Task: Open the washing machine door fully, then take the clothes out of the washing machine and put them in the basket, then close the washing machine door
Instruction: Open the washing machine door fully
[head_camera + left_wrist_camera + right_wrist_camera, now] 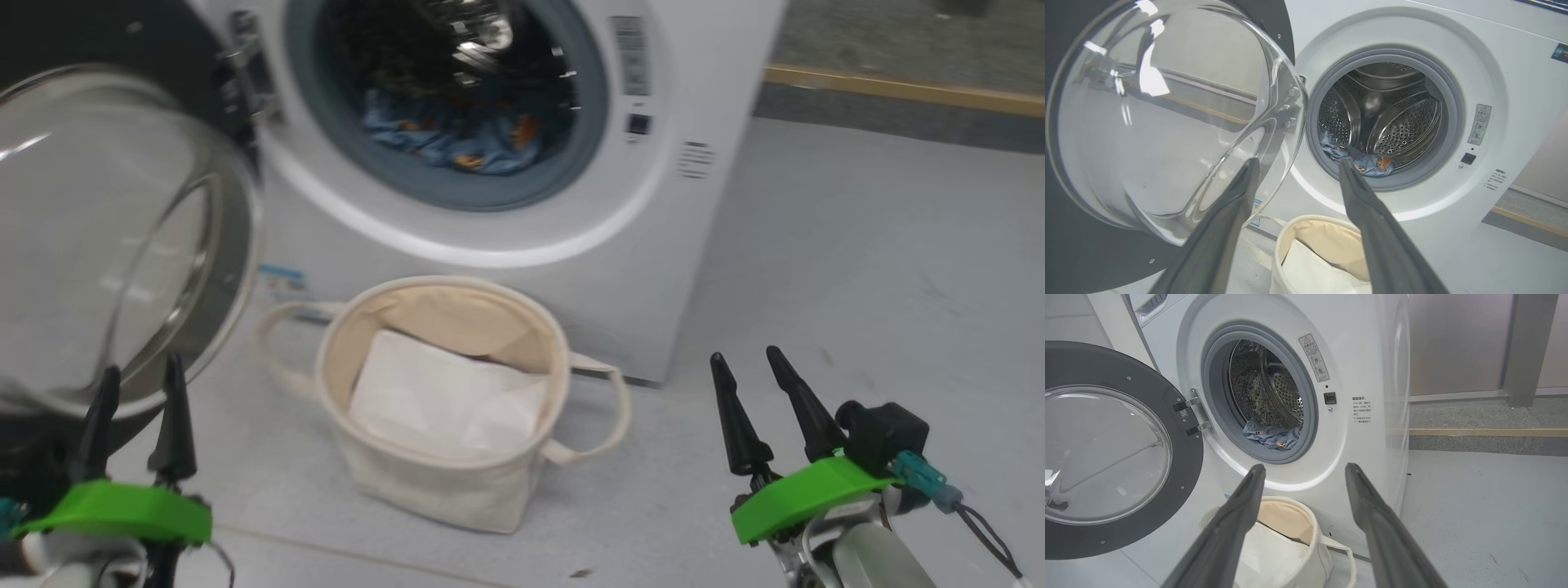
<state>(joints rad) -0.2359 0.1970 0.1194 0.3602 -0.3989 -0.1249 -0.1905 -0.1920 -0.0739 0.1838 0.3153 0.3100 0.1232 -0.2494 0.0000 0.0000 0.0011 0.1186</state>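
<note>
The white washing machine (pixel 686 98) stands ahead with its round door (pixel 106 237) swung out to the left, glass bowl bulging toward me. Light blue clothes (pixel 457 139) with orange-brown figures lie at the drum's bottom, also seen as clothes (pixel 1367 163) and clothes (pixel 1271 437). The cream basket (pixel 424 482) sits on the floor before the machine, white sheet inside. My left gripper (pixel 139 376) is open and empty, just in front of the door's lower rim. My right gripper (pixel 747 363) is open and empty over the floor, right of the basket.
Grey floor (pixel 857 269) stretches to the right of the machine. A yellow strip (pixel 898 90) and a dark kerb run along the far right. A wall and a pillar (pixel 1527 347) stand beyond it.
</note>
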